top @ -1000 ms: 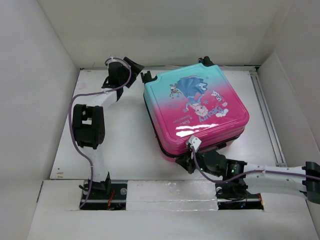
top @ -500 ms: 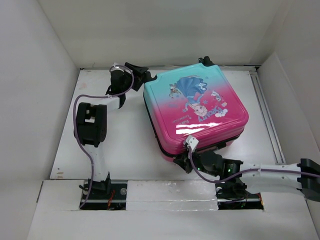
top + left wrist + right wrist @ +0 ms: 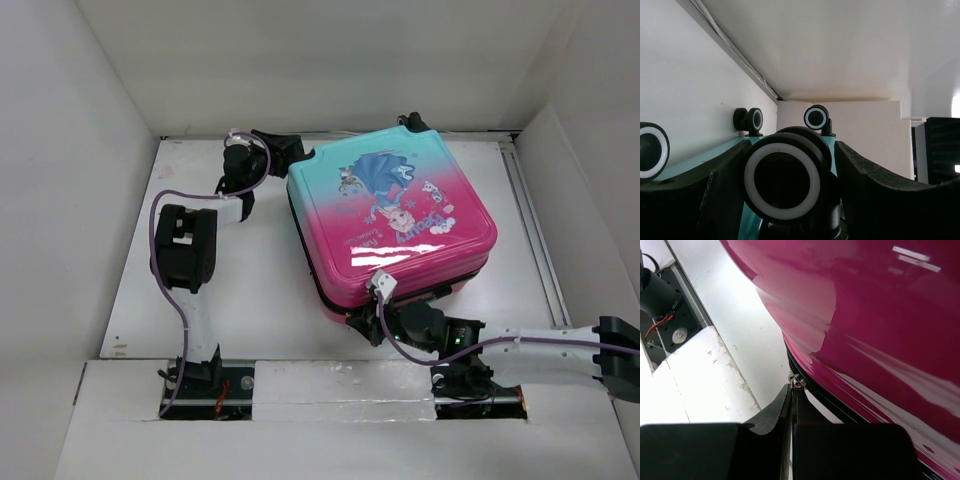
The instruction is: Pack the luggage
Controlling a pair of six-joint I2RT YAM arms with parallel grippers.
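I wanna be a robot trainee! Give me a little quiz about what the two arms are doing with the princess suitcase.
1. Pick one: what sits between the fingers of the left end effector?
A. a wheel
B. a carry handle
C. a sock

2. True or false: the luggage is lying wide open.

3. Fill the gap: at the pink near edge, the right end effector has its fingers pinched ____ at the zipper pull.

Key:
1. A
2. False, its printed lid is down.
3. shut
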